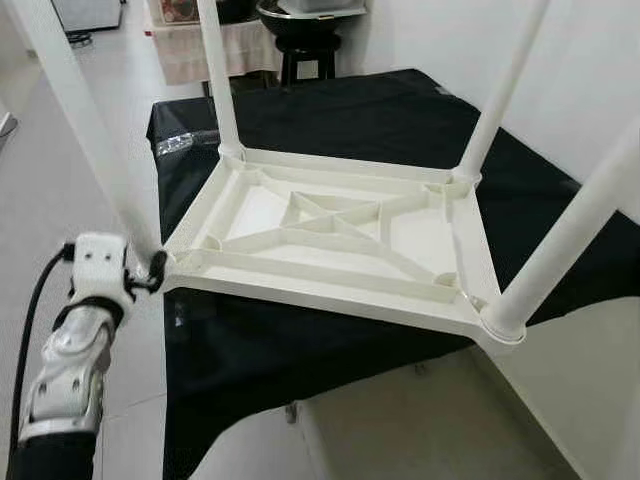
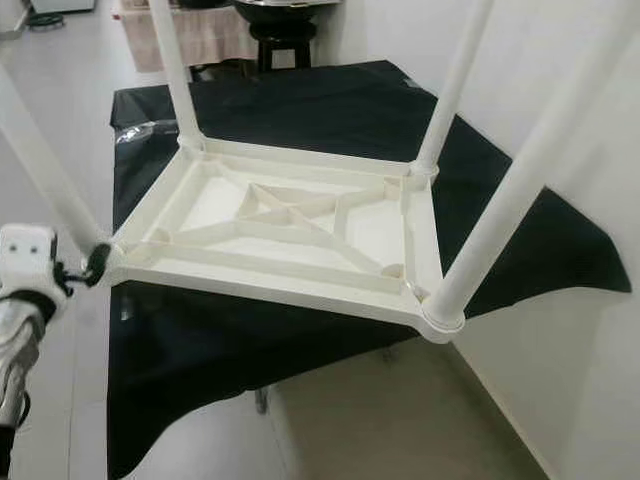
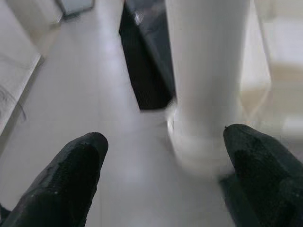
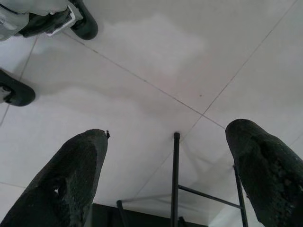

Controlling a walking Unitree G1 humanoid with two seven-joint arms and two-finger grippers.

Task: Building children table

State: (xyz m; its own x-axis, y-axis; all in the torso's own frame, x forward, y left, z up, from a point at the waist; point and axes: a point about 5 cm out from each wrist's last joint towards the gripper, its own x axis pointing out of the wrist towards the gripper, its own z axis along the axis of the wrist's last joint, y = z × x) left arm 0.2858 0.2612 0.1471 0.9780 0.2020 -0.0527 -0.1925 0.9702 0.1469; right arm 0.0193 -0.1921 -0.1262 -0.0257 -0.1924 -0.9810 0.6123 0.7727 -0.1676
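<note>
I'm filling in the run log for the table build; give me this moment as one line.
phase: leg check | children's table upside down on black cloth, four legs up | left gripper open at near-left leg | right gripper open, idle above floor

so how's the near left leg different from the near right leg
The near left leg has the left gripper at its base, fingers open either side of it; the near right leg stands untouched. The left one rises at the black cloth's edge, the right one at the corner overhanging the floor. Both are white, round and socketed upright in the upturned tabletop.
</note>
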